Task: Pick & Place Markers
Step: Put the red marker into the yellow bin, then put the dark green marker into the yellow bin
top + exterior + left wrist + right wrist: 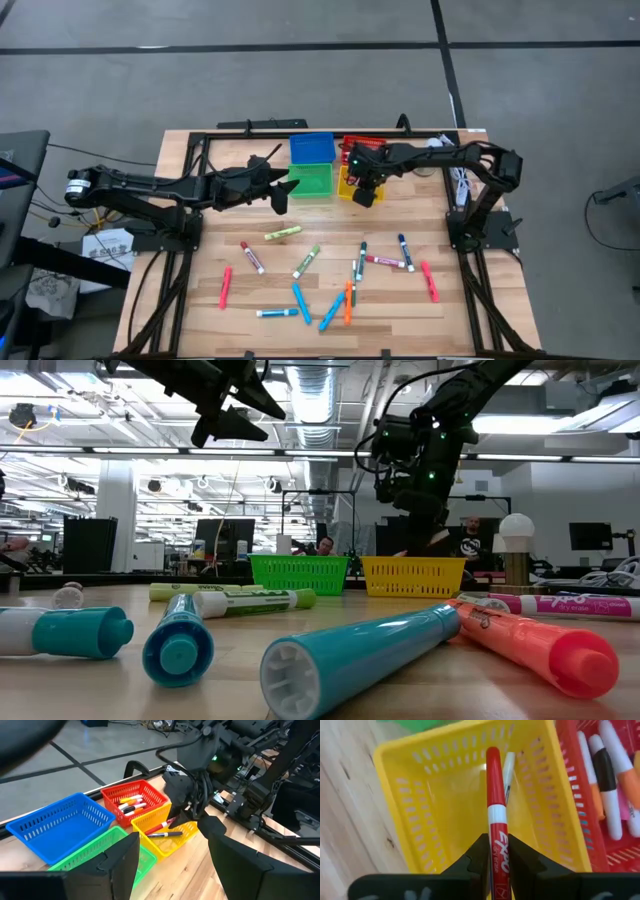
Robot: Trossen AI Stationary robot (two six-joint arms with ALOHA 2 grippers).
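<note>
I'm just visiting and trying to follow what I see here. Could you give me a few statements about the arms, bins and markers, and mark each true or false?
1. The right gripper holds a red marker over the yellow bin. True.
2. The blue bin is full of markers. False: it looks empty.
3. The left gripper is open and holds nothing. True.
4. The red bin has no markers in it. False: several lie inside.
5. No markers remain on the table. False: many lie scattered there.

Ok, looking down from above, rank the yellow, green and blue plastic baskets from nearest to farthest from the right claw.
1. Yellow plastic basket: right under the right claw, which holds a red marker over it.
2. Green plastic basket: next over, toward the left arm.
3. Blue plastic basket: behind the green one, at the table's back edge.
</note>
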